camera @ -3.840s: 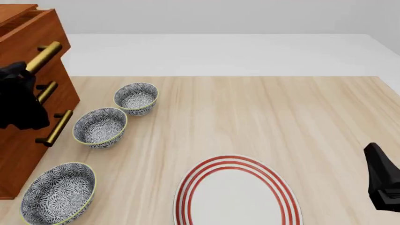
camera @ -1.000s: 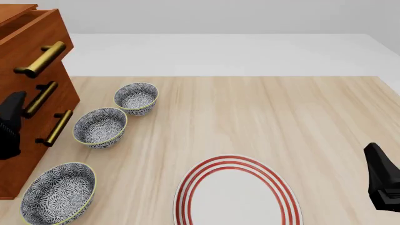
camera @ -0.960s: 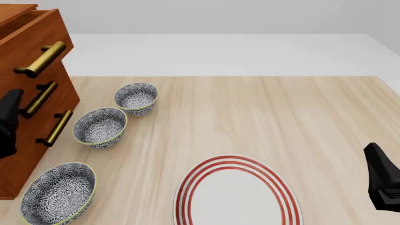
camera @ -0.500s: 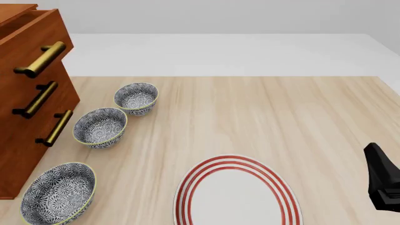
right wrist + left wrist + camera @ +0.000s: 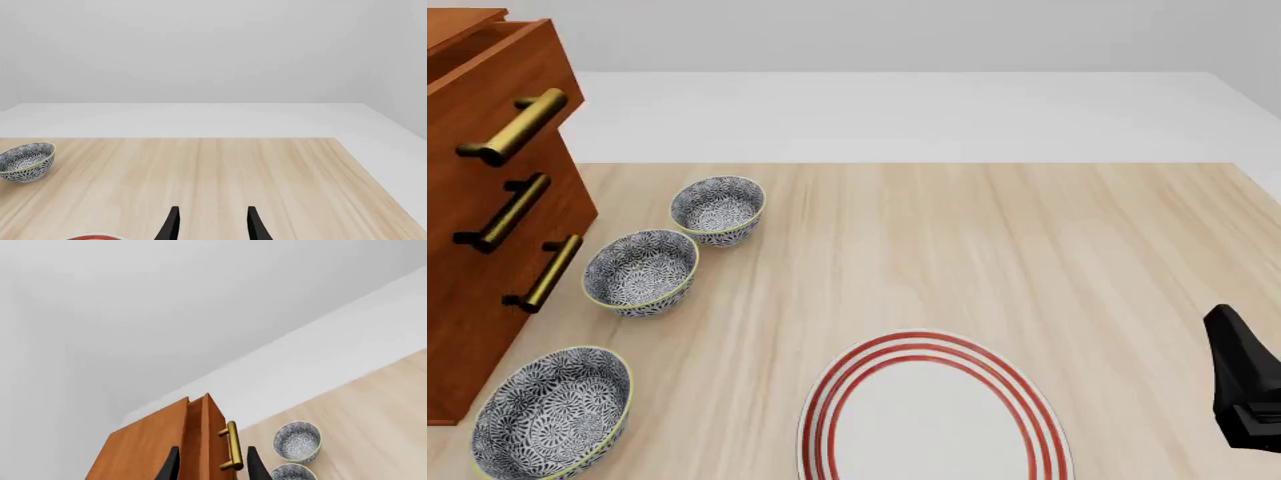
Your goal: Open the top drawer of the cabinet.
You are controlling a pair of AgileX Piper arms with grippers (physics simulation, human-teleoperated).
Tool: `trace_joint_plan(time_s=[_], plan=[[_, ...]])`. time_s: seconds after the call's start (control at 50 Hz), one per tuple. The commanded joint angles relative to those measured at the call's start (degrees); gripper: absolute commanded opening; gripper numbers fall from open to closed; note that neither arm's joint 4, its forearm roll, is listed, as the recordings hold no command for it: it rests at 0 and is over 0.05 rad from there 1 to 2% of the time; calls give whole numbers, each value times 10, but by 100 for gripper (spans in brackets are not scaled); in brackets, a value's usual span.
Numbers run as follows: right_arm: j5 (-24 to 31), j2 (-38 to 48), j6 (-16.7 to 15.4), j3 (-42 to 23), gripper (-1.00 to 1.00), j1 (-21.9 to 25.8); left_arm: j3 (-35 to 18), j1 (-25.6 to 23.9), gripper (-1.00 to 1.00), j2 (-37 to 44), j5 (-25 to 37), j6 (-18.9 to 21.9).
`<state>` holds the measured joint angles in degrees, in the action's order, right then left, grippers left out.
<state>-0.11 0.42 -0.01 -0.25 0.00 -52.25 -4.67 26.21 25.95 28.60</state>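
Left gripper [image 5: 210, 467] has pulled clear of the front view, jaws apart and empty; top drawer [image 5: 501, 75] sits pulled out of the cabinet [image 5: 481, 300] (inside hidden). Right gripper [image 5: 210, 225] parted, empty.

My left gripper [image 5: 211, 467] is sitting spread open, framing the cabinet [image 5: 143, 447] with the top drawer [image 5: 212, 440] poking out, brass handle [image 5: 231, 446] between fingertips, two patterned bowls [image 5: 296, 441] alongside.
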Motion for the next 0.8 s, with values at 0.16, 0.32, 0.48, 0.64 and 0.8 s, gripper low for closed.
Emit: trace_joint_plan(time_s=[0.16,0.32,0.48,0.64,0.8], plan=[[0,0,0,0,100,0,-52,49,100,33,86,-185],[0,0,0,0,100,0,-116,42,100,67,108,-229],[0,0,0,0,100,0,-160,55,100,96,130,-258],[0,0,0,0,100,0,-172,69,100,106,147,-306],[0,0,0,0,100,0,-183,83,100,126,153,-322]])
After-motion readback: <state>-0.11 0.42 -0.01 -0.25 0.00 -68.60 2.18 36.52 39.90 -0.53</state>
